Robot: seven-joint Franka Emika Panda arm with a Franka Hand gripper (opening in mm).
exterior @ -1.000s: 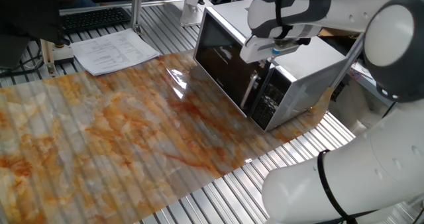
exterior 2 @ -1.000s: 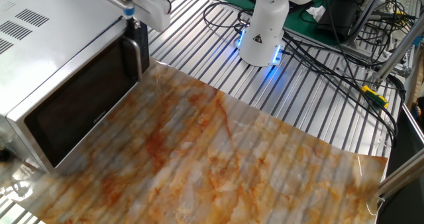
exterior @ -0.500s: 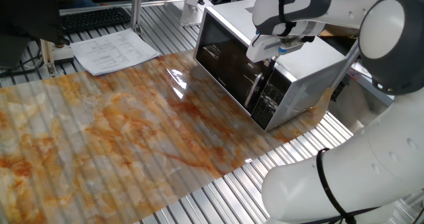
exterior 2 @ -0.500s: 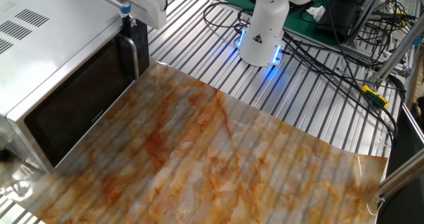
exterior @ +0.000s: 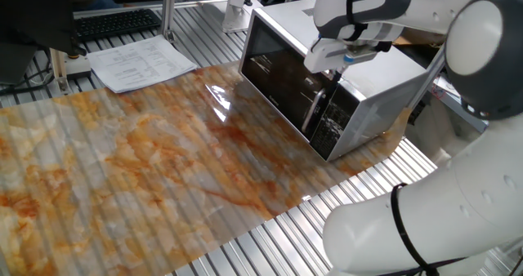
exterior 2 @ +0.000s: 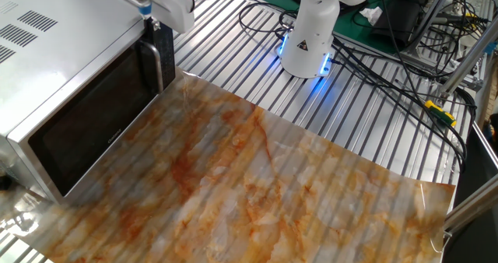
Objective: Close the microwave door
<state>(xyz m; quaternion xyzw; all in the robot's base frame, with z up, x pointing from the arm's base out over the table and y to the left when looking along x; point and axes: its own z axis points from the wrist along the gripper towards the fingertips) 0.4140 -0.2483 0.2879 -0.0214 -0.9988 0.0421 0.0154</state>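
One fixed view: The boxy white countertop microwave (exterior: 372, 84) stands at the far right of the surface (exterior: 122, 170), which is covered by a marbled orange-and-grey sheet. The flat door panel with dark glass window (exterior: 274, 76) lies flush against the microwave front, with its long vertical silver bar handle (exterior: 312, 113) just beside the black button control panel (exterior: 333, 122). The claw (exterior: 337, 64) of the white robot arm (exterior: 425, 15) sits at the top front edge of the microwave, above the handle. Its fingers show below the wrist housing, and they are closed. A stack of printed papers (exterior: 139, 64) lies at the far left.

The other fixed view: The microwave (exterior 2: 47, 53) occupies the upper left; the door (exterior 2: 93, 123) appears shut. The claw (exterior 2: 154, 22) is directly above the handle (exterior 2: 162, 64), possibly touching the door's top edge. The arm's white base (exterior 2: 311, 29) glows blue.
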